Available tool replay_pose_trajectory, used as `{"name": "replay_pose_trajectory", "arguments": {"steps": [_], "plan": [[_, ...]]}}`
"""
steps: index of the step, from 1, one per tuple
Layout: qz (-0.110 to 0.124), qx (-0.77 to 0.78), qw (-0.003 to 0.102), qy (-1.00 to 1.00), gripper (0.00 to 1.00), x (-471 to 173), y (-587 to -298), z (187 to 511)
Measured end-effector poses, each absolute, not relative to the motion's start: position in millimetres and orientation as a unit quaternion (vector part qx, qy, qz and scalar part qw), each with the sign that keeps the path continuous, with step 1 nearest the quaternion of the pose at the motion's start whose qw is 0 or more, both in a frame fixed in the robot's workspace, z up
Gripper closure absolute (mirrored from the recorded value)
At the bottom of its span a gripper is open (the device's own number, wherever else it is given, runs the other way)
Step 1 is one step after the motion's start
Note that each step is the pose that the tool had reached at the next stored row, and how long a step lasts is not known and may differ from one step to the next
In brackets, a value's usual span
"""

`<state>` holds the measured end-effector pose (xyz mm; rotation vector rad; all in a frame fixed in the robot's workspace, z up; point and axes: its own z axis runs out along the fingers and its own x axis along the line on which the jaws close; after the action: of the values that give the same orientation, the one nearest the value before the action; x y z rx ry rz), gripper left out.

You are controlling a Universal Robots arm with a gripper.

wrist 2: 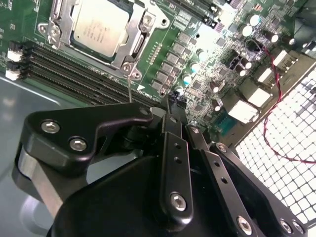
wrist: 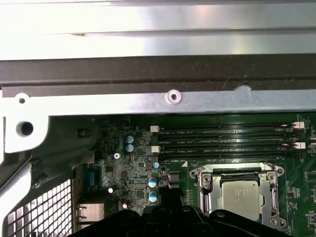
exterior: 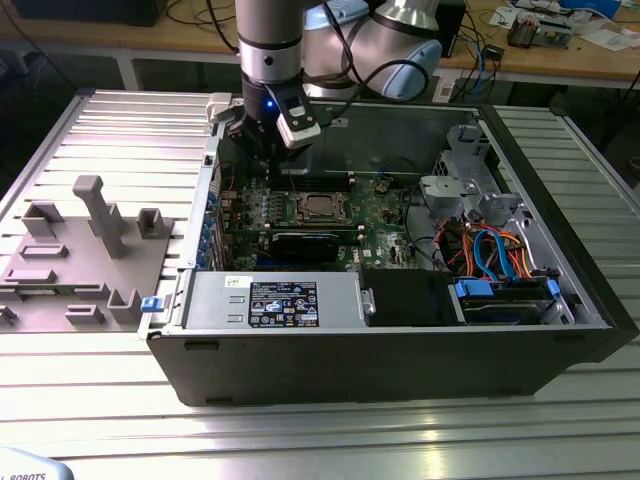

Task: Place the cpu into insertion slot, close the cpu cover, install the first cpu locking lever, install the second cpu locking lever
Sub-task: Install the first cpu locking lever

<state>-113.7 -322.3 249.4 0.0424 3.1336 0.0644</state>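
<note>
**Chip seated and frame down; levers hard to judge**

The cpu [wrist 2: 97, 25] sits in the insertion slot [wrist: 207, 195] on the green motherboard [exterior: 385, 205], with the cpu cover [wrist 2: 129, 45] lying closed around it. One thin lever [wrist 2: 130, 84] stands at the socket's corner, apparently unlatched. The gripper [wrist 2: 173, 106] hovers at about five o'clock of the socket in the second wrist view, its fingers drawn together on nothing visible.

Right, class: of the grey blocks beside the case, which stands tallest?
The T-topped post; it rises well above the squat blocks around it.
</note>
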Motion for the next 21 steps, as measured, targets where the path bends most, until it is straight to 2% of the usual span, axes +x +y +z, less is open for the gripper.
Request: {"name": "replay_pose_trajectory", "arguments": {"steps": [6,7,11,21], "plan": [[0.021,0.013,0.004,1.0,0.89,-114,-316,252],[0.021,0.013,0.004,1.0,0.89,-114,-307,260],[0.021,0.013,0.004,1.0,0.89,-91,-307,260],[0.021,0.013,0.004,1.0,0.89,-83,-307,260]]}}
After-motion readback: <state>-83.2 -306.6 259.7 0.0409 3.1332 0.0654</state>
